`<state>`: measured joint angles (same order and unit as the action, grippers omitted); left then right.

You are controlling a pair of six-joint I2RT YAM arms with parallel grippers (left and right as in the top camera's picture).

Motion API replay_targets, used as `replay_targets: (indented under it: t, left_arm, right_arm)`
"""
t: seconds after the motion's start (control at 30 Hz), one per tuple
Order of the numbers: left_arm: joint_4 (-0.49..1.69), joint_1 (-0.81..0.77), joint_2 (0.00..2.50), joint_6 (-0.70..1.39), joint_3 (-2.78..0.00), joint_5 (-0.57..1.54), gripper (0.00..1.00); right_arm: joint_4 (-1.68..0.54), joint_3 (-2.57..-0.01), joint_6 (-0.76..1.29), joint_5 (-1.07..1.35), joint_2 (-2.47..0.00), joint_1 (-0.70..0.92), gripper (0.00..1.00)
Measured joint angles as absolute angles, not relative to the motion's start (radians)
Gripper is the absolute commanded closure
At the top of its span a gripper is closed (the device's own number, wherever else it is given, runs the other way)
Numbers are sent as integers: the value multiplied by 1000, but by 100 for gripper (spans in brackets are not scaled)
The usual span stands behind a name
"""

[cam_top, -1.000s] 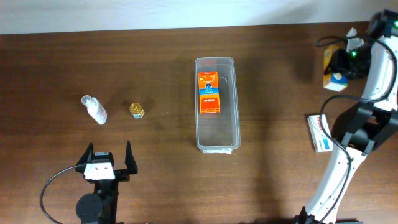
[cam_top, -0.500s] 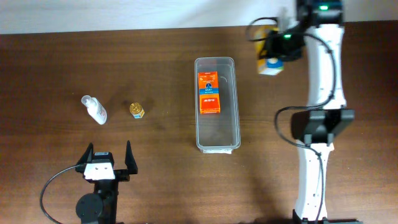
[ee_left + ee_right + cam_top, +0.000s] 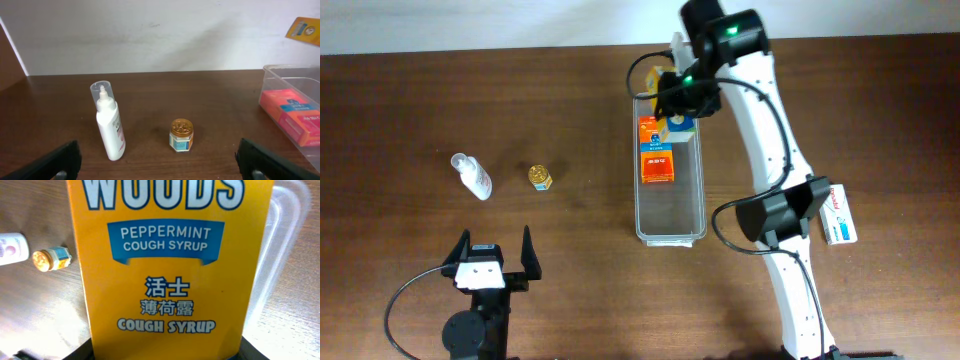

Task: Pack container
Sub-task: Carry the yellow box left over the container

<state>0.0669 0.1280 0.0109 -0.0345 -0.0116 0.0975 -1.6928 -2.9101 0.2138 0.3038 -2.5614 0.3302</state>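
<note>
The container (image 3: 672,208) is a long clear bin in mid-table, with an orange box (image 3: 657,150) lying in its far half. My right gripper (image 3: 682,98) hangs over the container's far end, shut on a yellow cough syrup box (image 3: 678,123). That box (image 3: 170,265) fills the right wrist view, and the container's rim (image 3: 287,255) shows behind it. My left gripper (image 3: 488,255) sits open near the front left with nothing between its fingers. From the left wrist view the container (image 3: 300,80) stands at the right edge, with the yellow box (image 3: 304,30) in the air above it.
A white spray bottle (image 3: 472,176) and a small gold-lidded jar (image 3: 540,177) stand left of the container, ahead of my left gripper (image 3: 160,167). A white and red box (image 3: 838,212) lies at the right, beside the right arm's middle joint.
The right arm has swung left from the table's far right corner, carrying the yellow box to above the container's far end. The white and red box is uncovered again. The left arm has not moved.
</note>
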Motion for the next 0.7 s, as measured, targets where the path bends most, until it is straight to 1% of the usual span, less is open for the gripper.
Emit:
replay_targets:
  t: [0.33,0.7]
  left_arm:
    - [67,128,11,-35,-12,97,1]
    - [67,128,11,-35,-12,97,1]
  right_arm:
    - [-1693,-2898,289,144,-2561,387,51]
    - [-1693,-2802,319,115,-2561,391,50]
